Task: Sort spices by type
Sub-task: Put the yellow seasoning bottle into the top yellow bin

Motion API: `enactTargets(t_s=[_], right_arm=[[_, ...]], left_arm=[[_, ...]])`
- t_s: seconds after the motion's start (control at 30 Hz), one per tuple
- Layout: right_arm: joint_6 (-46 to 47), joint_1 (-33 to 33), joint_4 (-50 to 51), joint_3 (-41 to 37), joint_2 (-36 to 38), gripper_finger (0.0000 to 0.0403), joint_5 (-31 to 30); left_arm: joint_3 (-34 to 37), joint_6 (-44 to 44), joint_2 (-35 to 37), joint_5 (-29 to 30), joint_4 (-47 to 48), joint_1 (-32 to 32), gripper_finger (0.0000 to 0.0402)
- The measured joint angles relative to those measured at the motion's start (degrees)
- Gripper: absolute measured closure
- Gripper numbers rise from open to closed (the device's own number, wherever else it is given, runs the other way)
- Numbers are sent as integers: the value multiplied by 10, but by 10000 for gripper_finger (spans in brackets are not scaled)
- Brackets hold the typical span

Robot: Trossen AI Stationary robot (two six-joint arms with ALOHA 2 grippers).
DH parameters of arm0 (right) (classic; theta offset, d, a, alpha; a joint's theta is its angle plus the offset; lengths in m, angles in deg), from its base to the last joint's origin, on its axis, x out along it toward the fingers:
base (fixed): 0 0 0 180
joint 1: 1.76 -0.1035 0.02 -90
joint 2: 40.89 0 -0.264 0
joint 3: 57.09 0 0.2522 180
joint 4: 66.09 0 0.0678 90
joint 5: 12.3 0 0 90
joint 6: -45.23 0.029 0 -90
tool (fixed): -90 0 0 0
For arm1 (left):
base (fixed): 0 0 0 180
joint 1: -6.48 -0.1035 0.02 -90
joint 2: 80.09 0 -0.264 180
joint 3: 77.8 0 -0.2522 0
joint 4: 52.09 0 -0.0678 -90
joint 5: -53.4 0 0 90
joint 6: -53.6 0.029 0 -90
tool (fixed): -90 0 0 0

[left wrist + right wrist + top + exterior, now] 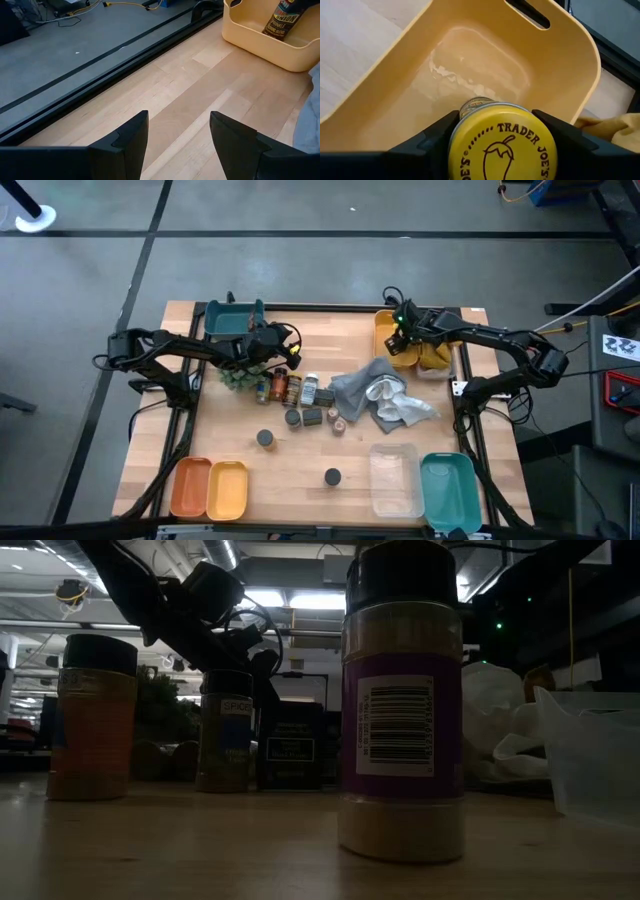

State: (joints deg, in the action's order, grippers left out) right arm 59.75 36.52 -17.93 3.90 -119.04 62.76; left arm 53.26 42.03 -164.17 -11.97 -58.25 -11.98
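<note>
My right gripper (500, 150) hangs over the yellow bin (415, 340) at the table's far right, shut on a spice jar with a yellow printed lid (502, 142). My left gripper (177, 140) stands open with nothing between its fingers. In the high view it (292, 356) is beside the green plant ball (238, 375), above the far end of the spice cluster (295, 392). More spice jars stand on their bases on the wood (265, 438) (332, 476). The low view shows them close up (400, 700) (92, 720). My right gripper pinches the jar between its two fingers (432, 137), on opposite sides at the yellow lid's rim (455, 145). The fingers slant down from above into the bin. The lid faces the wrist and hides the jar's body, so I cannot tell whether its base touches the bin floor.
Grey and white cloths (385, 398) lie crumpled mid-table. A teal bin (232, 318) sits far left. Orange (190, 485) and yellow (228, 488) trays, a clear container (395, 478) and a teal tray (447, 490) line the near edge. A labelled jar (280, 20) leans inside the yellow bin.
</note>
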Motion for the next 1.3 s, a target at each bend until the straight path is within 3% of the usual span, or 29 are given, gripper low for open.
enactTargets(t_s=[0.27, 0.57, 0.9, 1.3], right_arm=[[-20, 0, -17, 0, 0, 159, -4], [-165, 0, -18, 0, 0, 159, -4], [-131, 0, -14, 0, 0, 158, -9], [-120, 0, -13, 0, 0, 104, -15]], left_arm=[[0, 0, 0, 0, 0, 0, 205], [0, 0, 0, 0, 0, 0, 205], [0, 0, 0, 0, 0, 0, 205], [0, 34, 75, 0, 2, 1, 205]])
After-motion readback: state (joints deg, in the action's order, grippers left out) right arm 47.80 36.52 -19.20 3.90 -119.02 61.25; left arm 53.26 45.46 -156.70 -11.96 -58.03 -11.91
